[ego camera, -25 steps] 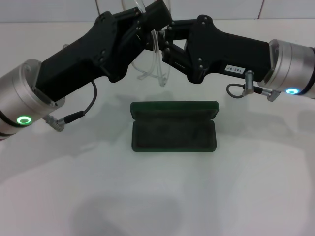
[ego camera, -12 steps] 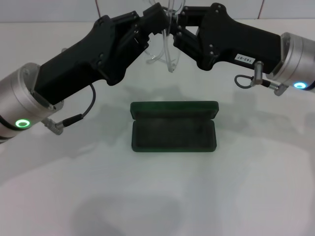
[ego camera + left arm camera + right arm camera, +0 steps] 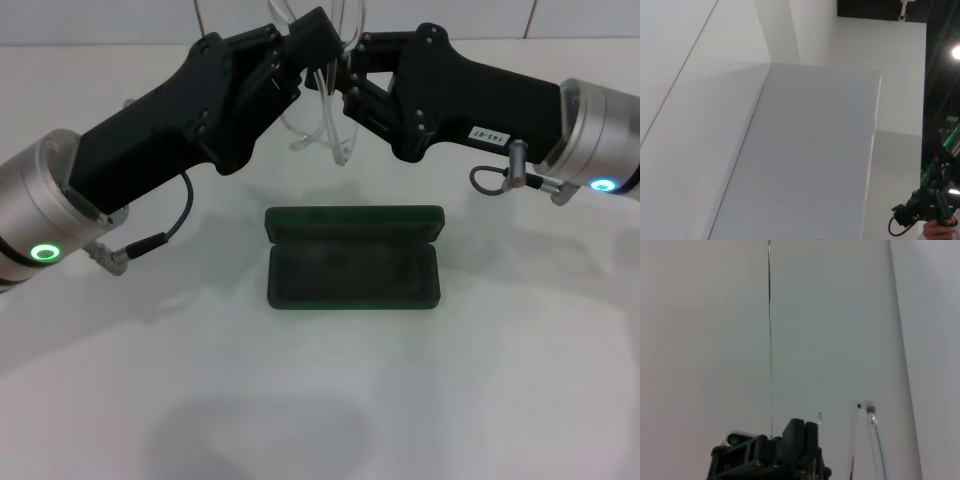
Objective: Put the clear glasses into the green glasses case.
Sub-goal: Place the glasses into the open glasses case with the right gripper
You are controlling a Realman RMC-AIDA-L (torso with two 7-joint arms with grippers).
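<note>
The clear glasses (image 3: 322,128) hang in the air behind the green glasses case (image 3: 354,259), lenses high and thin temple arms pointing down. My right gripper (image 3: 347,88) reaches in from the right and is shut on the frame. Coming in from the left, my left gripper (image 3: 312,45) meets the glasses at their upper part, and its hold cannot be made out. The case lies open on the white table, with its lid standing at the back and its dark lining empty. A clear temple arm (image 3: 873,440) shows in the right wrist view.
The white table (image 3: 320,400) stretches in front of and around the case. A white wall rises behind the arms. A cable loop (image 3: 490,180) hangs under the right wrist and another cable (image 3: 160,232) under the left.
The right gripper has shifted only slightly with the glasses, staying at about the same height. The left arm has hardly moved. The case stays still.
</note>
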